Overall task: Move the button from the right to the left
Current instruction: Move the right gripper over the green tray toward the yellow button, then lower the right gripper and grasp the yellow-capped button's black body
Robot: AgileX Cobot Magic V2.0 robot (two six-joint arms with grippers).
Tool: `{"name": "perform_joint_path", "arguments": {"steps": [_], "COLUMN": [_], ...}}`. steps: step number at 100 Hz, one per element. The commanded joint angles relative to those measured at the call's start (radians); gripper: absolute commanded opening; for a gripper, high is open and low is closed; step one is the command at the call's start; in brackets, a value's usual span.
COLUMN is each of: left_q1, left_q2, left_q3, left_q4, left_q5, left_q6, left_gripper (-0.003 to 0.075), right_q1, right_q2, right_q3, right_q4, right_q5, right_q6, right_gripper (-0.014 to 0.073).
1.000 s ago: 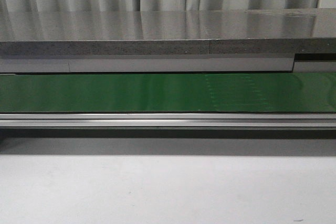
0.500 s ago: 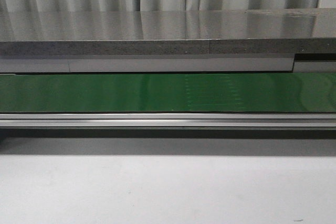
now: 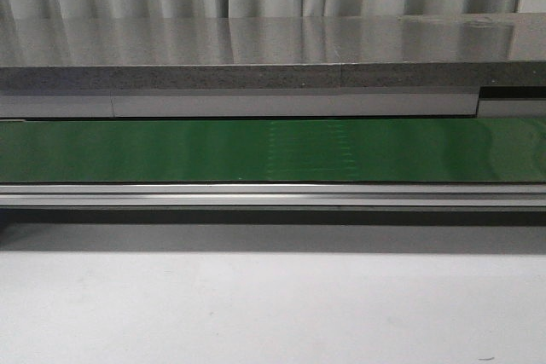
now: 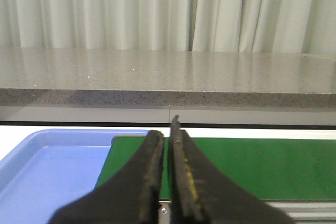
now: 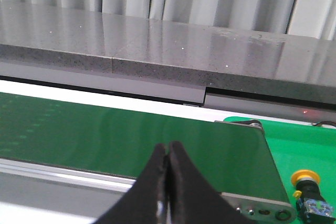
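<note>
The button (image 5: 306,178) shows only in the right wrist view: a yellow round cap on a black body, resting on a bright green surface (image 5: 307,140) just past the end of the conveyor belt (image 5: 105,135). My right gripper (image 5: 167,148) is shut and empty, hovering above the belt's near rail, off to one side of the button. My left gripper (image 4: 167,129) is shut too, with only a sliver of gap and nothing in it, over the belt's other end (image 4: 262,161). Neither gripper nor the button appears in the front view.
A blue tray (image 4: 47,171) lies beside the left end of the belt. The green belt (image 3: 171,151) spans the front view between an aluminium rail (image 3: 273,196) and a grey stone counter (image 3: 273,49). Curtains hang behind.
A faint patch of pale marks on the belt has drifted leftward in the front view. Nothing else there has changed.
</note>
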Motion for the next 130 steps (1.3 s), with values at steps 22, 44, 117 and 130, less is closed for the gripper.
{"name": "perform_joint_path", "arguments": {"steps": [22,44,117,130], "left_q1": [-0.008,-0.008,-0.008,-0.008], "left_q2": [-0.036,-0.036,-0.036,-0.036], "left_q3": [0.041,0.041,0.041,0.041], "left_q4": [-0.002,-0.002,-0.002,-0.002], "left_q5": [-0.082,-0.082,-0.082,-0.082], "left_q6": [-0.007,-0.007,-0.007,-0.007], "left_gripper": [0.0005,0.0005,0.0005,0.0005], "right_q1": [-0.001,-0.001,-0.001,-0.001], "right_q2": [0.109,0.339,0.622,0.622], "right_q3": [-0.384,-0.624,-0.769,-0.769], "right_q4": [0.011,0.011,0.046,0.046], "right_q5": [0.337,0.635,0.689,0.713], "right_q6": [0.0,0.081,0.08,0.08], "right_gripper": [-0.0068,-0.0068,0.0,0.0234]}}
